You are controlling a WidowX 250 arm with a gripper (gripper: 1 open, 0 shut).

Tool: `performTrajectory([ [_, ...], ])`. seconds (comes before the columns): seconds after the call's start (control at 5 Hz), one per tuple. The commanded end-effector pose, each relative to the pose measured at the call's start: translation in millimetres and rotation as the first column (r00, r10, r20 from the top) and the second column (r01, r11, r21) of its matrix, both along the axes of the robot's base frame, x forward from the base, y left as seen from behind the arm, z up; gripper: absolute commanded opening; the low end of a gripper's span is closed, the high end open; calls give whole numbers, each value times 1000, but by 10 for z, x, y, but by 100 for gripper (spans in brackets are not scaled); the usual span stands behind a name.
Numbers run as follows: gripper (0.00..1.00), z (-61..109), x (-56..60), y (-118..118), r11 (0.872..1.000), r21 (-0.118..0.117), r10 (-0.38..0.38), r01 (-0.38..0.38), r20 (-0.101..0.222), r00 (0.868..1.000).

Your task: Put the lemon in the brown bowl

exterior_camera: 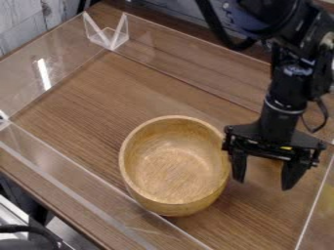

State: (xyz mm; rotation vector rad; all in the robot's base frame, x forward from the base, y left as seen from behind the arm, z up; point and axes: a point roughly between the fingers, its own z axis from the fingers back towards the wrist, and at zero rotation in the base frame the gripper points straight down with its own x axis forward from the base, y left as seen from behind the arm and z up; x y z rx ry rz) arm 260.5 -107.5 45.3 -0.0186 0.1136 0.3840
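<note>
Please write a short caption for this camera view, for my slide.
Open gripper hangs just right of the empty brown bowl on a wooden table; lemon barely visible.

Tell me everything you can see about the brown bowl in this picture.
The brown bowl is large, round and light brown, and looks wooden, with visible grain and a thick rim. It stands upright on the wood-patterned table, near its front edge. Its inside appears empty; the lemon is partly visible outside it, behind the claw. The black claw hangs open just to the right of it, close to the rim; contact cannot be told.
</note>
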Motion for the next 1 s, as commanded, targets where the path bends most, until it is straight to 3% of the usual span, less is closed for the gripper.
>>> performTrajectory([
  [0.0,100,222,87,80,1000,-18,-8,10,65,998],
  [0.4,100,223,99,137,999,-12,-32,33,61,998],
  [0.8,100,190,220,11,997,-51,-61,66,97,993],
])
